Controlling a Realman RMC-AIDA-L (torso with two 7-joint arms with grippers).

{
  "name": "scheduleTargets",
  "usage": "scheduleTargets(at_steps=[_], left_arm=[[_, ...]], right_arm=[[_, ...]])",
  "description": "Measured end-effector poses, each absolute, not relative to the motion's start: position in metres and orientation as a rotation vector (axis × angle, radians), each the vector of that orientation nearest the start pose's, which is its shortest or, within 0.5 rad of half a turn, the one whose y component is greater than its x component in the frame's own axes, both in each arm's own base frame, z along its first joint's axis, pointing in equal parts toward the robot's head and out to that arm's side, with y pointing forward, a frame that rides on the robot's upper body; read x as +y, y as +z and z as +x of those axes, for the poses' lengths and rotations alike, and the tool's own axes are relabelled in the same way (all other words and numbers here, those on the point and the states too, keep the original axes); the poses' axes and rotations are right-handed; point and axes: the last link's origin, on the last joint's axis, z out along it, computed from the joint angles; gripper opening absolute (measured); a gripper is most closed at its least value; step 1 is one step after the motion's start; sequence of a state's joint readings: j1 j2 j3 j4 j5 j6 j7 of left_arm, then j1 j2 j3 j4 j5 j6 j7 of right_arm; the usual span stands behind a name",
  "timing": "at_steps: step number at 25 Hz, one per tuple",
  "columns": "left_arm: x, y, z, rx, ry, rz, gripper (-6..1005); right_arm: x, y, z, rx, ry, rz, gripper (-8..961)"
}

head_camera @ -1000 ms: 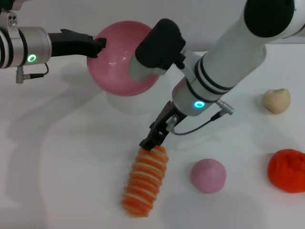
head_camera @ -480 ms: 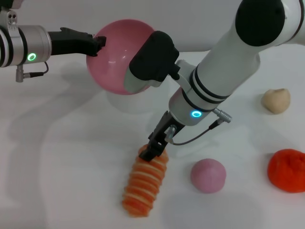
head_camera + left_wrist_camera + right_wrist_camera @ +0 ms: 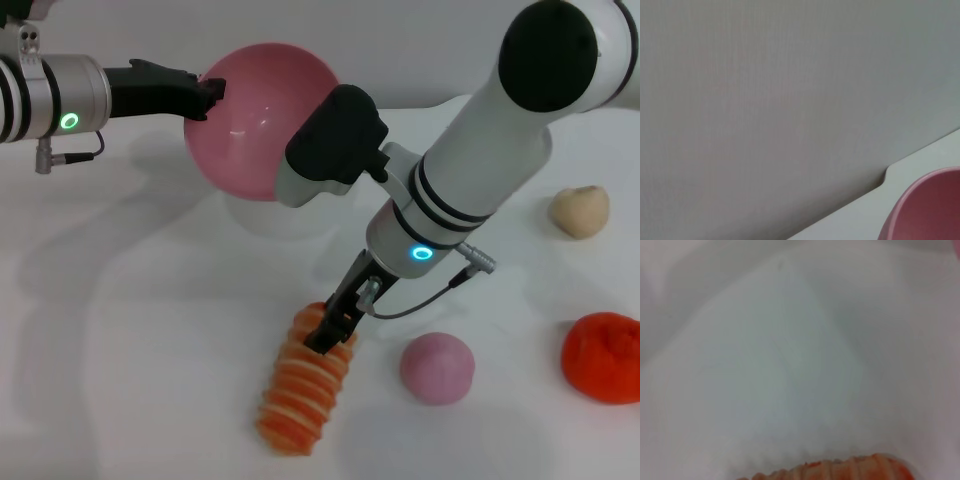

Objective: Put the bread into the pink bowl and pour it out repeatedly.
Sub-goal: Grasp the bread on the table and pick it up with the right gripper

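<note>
The bread (image 3: 303, 390) lies flat on the white table (image 3: 130, 330) near its front edge, its far end under the right gripper (image 3: 328, 335). That gripper points steeply down with its dark fingertips on the top of the loaf's far end; whether they are spread or pinched on it cannot be told. The left gripper (image 3: 205, 98) is raised over the back left part of the table, its fingers closed on the rim of the pink bowl (image 3: 262, 120), which it holds tipped in the air (the open inside faces the head camera). A pink ball (image 3: 437, 367) sits just right of the bread. A red-orange lump (image 3: 602, 357) and a beige lump (image 3: 579, 211) lie by the right edge.
</note>
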State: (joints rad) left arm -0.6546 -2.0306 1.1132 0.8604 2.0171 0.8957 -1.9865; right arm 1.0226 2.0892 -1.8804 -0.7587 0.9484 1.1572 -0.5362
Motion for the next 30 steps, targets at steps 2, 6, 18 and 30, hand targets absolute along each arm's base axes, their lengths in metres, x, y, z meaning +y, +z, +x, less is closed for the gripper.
scheduleTargets(at_steps=[2, 6, 18, 30], left_arm=[[0.4399, 0.0197, -0.2121, -0.789, -0.342, -2.335, 47], [0.4395, 0.0194, -0.2127, -0.784, -0.339, -2.336, 47], [0.4394, 0.0187, -0.2136, -0.779, -0.335, -2.335, 48], [0.44, 0.0191, -0.2137, -0.778, -0.335, -2.33, 47]], right_arm=[[0.3603, -0.1322, 0.1169, 0.718, -0.599, -2.868, 552], [0.3605, -0.1329, 0.1187, 0.74, -0.595, -2.865, 552], [0.3622, -0.1337, 0.124, 0.776, -0.596, -2.844, 544], [0.3629, -0.1339, 0.1219, 0.767, -0.601, -2.844, 534]])
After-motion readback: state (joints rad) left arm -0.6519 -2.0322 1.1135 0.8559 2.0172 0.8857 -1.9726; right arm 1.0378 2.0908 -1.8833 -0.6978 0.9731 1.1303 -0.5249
